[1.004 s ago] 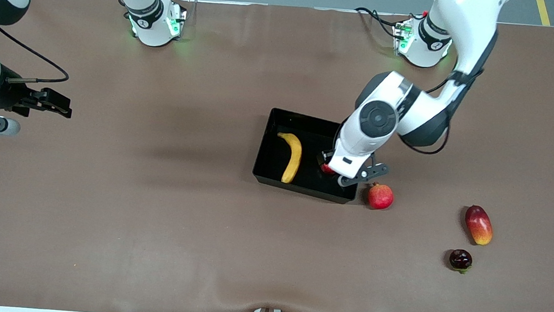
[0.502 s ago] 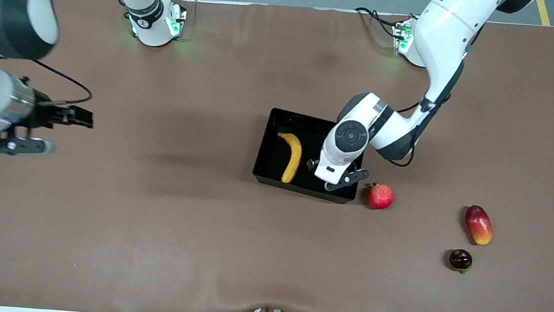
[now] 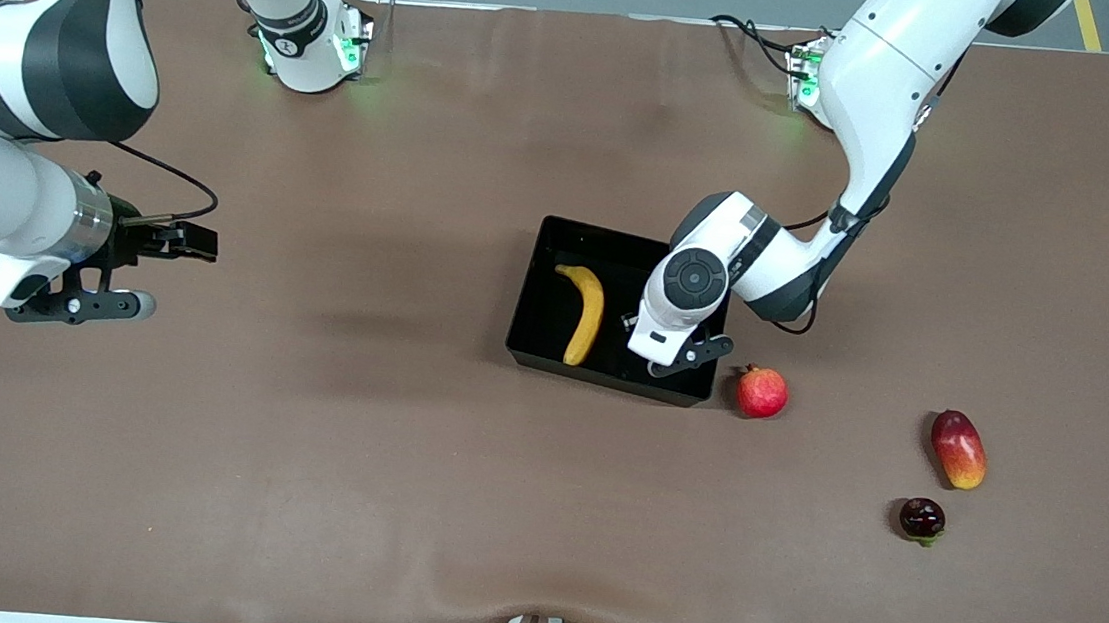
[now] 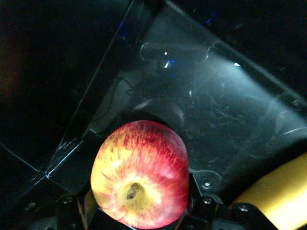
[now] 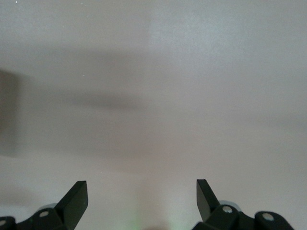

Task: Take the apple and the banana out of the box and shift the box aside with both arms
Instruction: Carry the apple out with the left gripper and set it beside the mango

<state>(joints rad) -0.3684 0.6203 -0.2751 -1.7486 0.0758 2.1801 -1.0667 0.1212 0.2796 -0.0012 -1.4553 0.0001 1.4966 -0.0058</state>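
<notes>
1. The right claw hangs over the bare brown counter at the right arm's end, well apart from everything. In the right wrist view its two fingers stand wide apart and hold nothing. This arm waits.

2. The shallow glossy black plastic box lies near the middle of the counter. The curved yellow banana lies inside it, in the half toward the right arm's end.

3. The left claw is down inside the box, in the half toward the left arm's end. In the left wrist view the small round red apple with yellowish patches sits directly in front of this claw, on the box floor near a corner, with the banana just beside it.

4. I cannot tell if the left claw is already clamped on the apple or only stands around it.

5. The step in hand, I judge, is gripping the apple. To do it well, the claw should have a firm hold and then lift straight up, so that the low wall is not hit.

6. A round red pomegranate lies just outside the box; the apple should be put down away from it.

7. A red-yellow mango and a small dark fruit lie well apart, toward the left arm's end.
</notes>
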